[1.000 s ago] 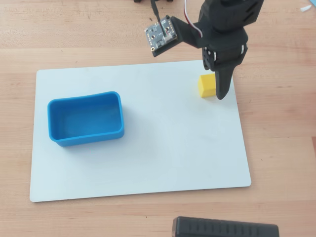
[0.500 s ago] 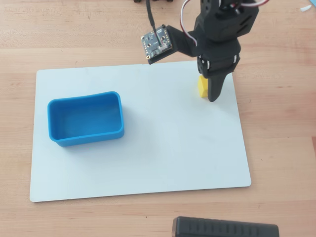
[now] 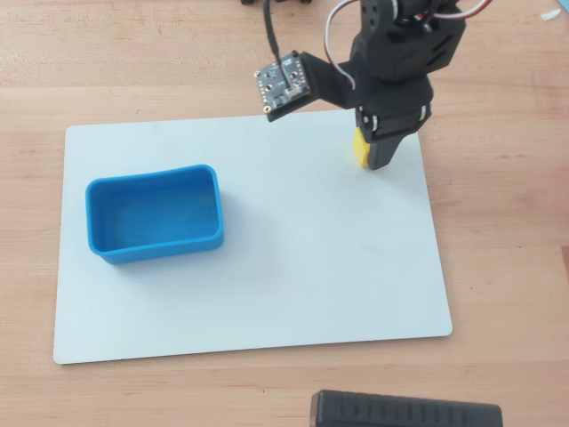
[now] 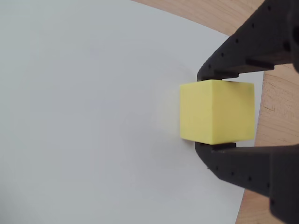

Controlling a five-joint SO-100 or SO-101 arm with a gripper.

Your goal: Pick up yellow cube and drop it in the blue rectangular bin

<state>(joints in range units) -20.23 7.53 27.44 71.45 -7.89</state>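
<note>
The yellow cube [image 4: 217, 111] sits between my gripper's [image 4: 210, 112] two black fingers, which press on its top and bottom faces in the wrist view. In the overhead view only a sliver of the cube [image 3: 358, 148] shows under the gripper [image 3: 372, 158], at the right rear of the white mat. I cannot tell whether the cube is lifted off the mat. The blue rectangular bin [image 3: 153, 214] stands empty on the left part of the mat, far from the gripper.
A white mat [image 3: 267, 267] covers the wooden table [image 3: 498, 267]. A small camera board [image 3: 284, 83] hangs from the arm beside the gripper. A black object [image 3: 404, 410] lies at the front edge.
</note>
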